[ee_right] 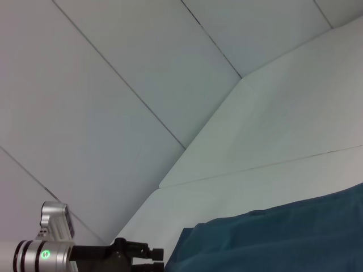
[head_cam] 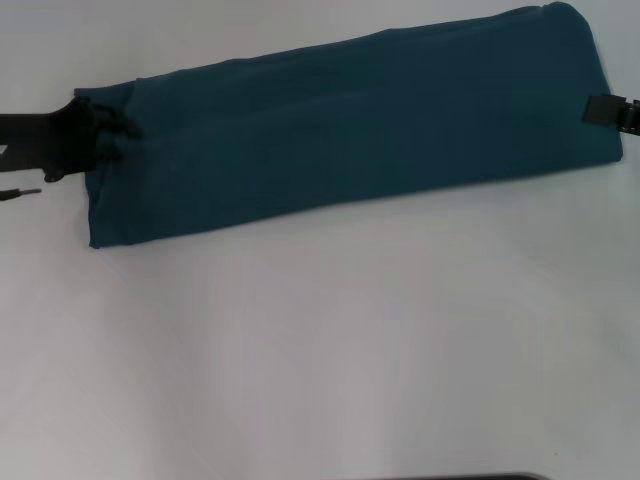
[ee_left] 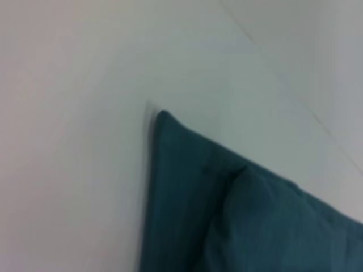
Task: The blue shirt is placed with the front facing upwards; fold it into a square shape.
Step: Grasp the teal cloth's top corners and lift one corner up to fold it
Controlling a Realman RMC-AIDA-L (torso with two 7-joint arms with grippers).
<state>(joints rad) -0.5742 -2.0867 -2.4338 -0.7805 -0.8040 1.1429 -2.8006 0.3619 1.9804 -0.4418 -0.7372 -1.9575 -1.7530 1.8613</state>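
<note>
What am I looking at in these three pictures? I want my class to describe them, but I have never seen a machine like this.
It is a two-armed robot folding laundry. The wide picture comes from a camera on its head, looking down at a white table. On it lies a blue shirt, already folded into a long band. The left gripper is at one end of the band, its fingers against the cloth, and the right gripper is at the other end. The other two pictures come from cameras on the wrists: the left one shows a corner of the shirt, the right one shows the shirt and, farther off, the left gripper.
</note>
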